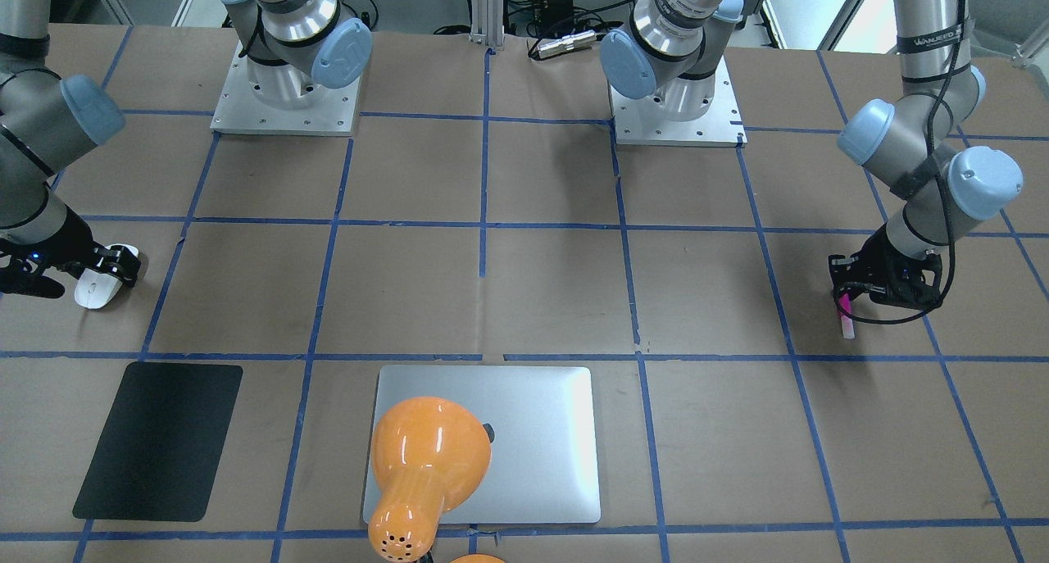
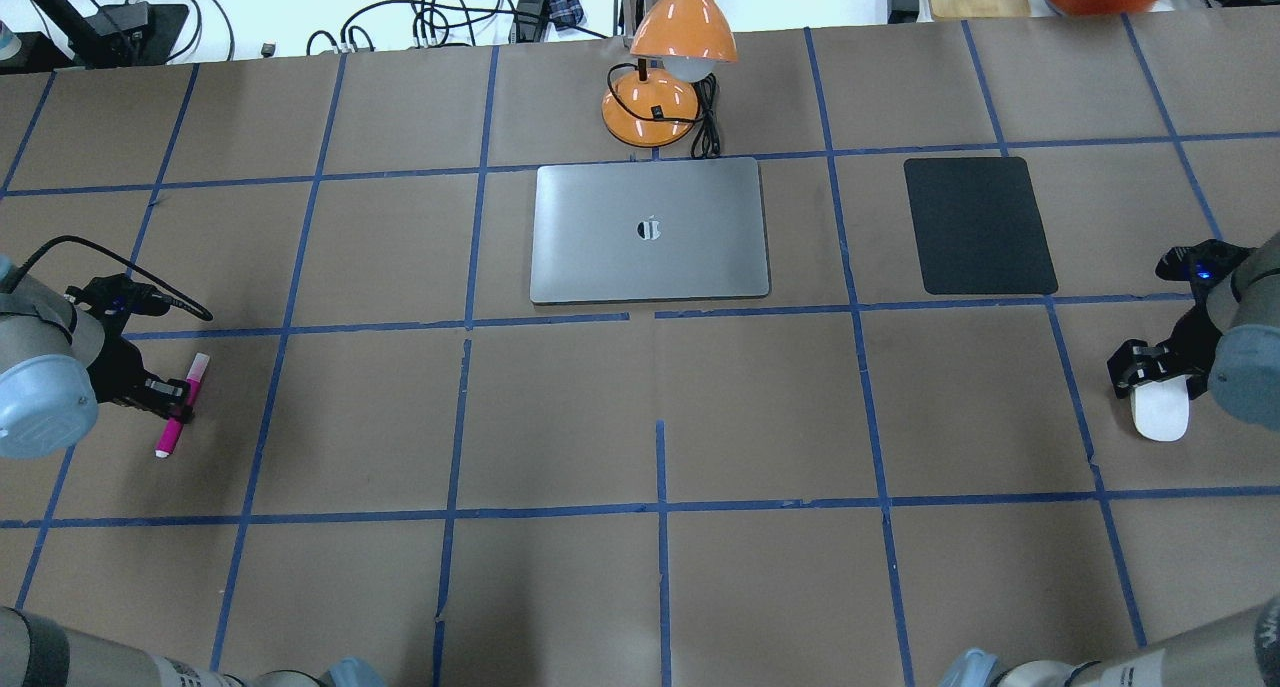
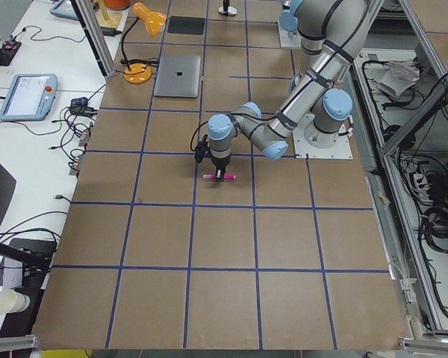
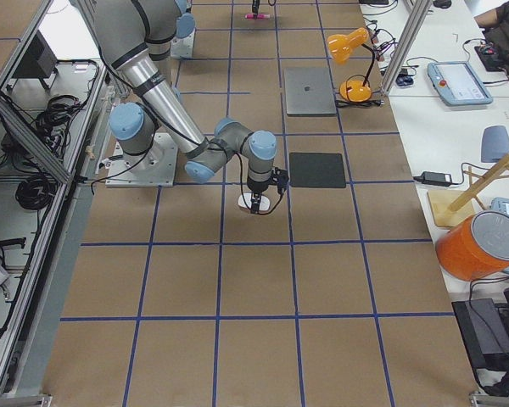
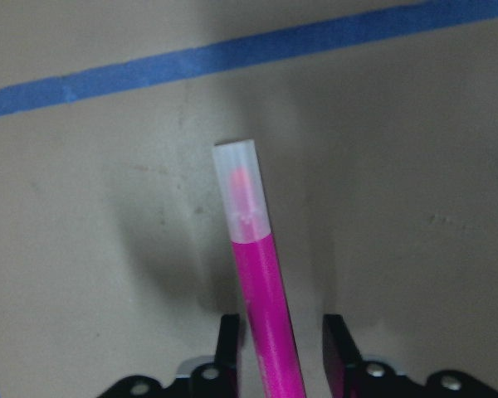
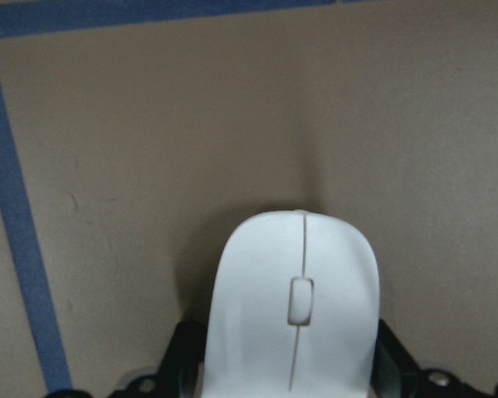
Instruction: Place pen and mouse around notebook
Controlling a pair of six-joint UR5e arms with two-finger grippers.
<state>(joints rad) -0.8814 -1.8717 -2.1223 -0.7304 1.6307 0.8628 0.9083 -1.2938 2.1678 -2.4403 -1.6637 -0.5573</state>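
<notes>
The magenta pen (image 2: 180,407) with its pale cap lies on the brown table at the far left, near my left gripper (image 2: 182,399). In the left wrist view the pen (image 5: 261,282) runs between the two fingers, close to one and with a gap to the other, so that gripper (image 5: 280,332) is open. The white mouse (image 2: 1160,415) sits at the far right. My right gripper (image 6: 290,348) has its fingers against both sides of the mouse (image 6: 290,307). The silver notebook (image 2: 650,229) lies flat at the table's far middle, well away from both.
An orange desk lamp (image 2: 668,77) stands just behind the notebook, its cord beside it. A black mat (image 2: 978,225) lies to the notebook's right, near the right arm. Blue tape lines divide the brown table (image 2: 660,407) into squares.
</notes>
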